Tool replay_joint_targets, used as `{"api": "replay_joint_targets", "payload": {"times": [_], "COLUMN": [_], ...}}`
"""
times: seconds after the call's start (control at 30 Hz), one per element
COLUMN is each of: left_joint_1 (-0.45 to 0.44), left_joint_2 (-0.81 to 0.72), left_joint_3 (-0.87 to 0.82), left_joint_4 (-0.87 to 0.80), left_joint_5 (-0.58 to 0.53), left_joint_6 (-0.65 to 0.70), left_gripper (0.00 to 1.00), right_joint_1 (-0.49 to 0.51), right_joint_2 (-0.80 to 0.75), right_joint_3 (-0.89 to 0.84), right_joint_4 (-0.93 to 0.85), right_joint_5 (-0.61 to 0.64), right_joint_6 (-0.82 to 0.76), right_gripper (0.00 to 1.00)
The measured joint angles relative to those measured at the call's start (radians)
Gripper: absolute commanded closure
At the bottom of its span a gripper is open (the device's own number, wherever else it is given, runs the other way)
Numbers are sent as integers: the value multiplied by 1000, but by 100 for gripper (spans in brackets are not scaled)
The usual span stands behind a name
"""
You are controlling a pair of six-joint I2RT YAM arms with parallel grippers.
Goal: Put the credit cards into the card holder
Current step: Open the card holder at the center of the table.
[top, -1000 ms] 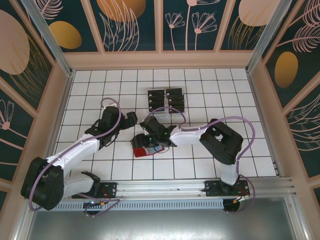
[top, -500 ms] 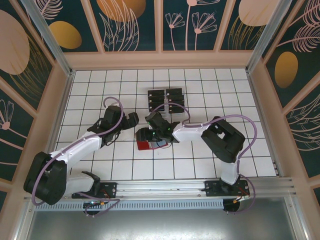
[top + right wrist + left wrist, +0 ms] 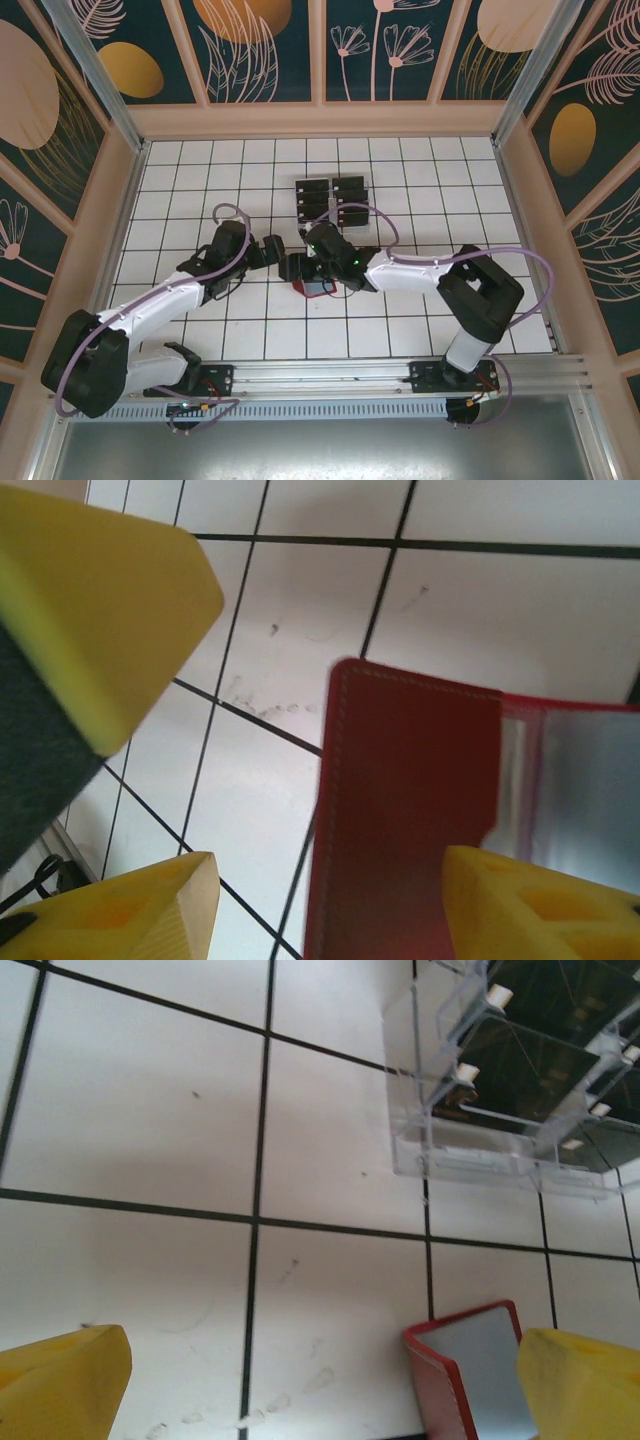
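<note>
The red card holder (image 3: 318,289) stands partly folded on the tiles, its greyish inner face (image 3: 478,1360) turned up. My right gripper (image 3: 335,910) is open around its red flap (image 3: 410,810). The right finger (image 3: 540,905) overlaps the holder; the left finger (image 3: 130,915) is well clear of it. My left gripper (image 3: 320,1390) is open just left of the holder, its right finger (image 3: 585,1380) beside the holder's edge. That gripper's other finger (image 3: 90,610) looms at the upper left of the right wrist view. Black credit cards (image 3: 332,200) sit in a clear tiered rack (image 3: 500,1110) behind.
Both arms meet near the middle of the white tiled floor (image 3: 400,320). The clear rack (image 3: 332,215) stands about one tile behind the grippers. Wooden walls (image 3: 320,120) close in the floor at the back and sides.
The right gripper has moved right and a little back. The card holder shifted right with it and now shows smaller. The left gripper followed to the right.
</note>
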Motion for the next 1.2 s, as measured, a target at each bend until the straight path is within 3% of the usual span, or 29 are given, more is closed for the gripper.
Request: {"api": "replay_joint_targets", "payload": {"times": [0.37,0.53,0.8,1.0,1.2], "left_joint_1": [-71,-125,-211,-222,-222], "left_joint_2": [-16,6,116,126,97], "left_joint_3": [8,28,45,47,10], "left_joint_4": [-28,-34,-50,-96,-119], "left_joint_5": [-3,-24,-69,-111,-155], "left_joint_6": [-17,-22,-26,-26,-34], "left_gripper": [1,1,1,1,1], "right_joint_1": [-31,-90,-119,-133,-166], "right_joint_2": [-246,-320,-227,-111,-107], "right_joint_3": [-199,-236,-208,-200,-251], "right_joint_4": [27,22,23,33,61], "right_joint_5": [44,59,50,57,94], "right_joint_6": [34,39,16,-3,-2], "right_gripper": [46,49,51,54,54]}}
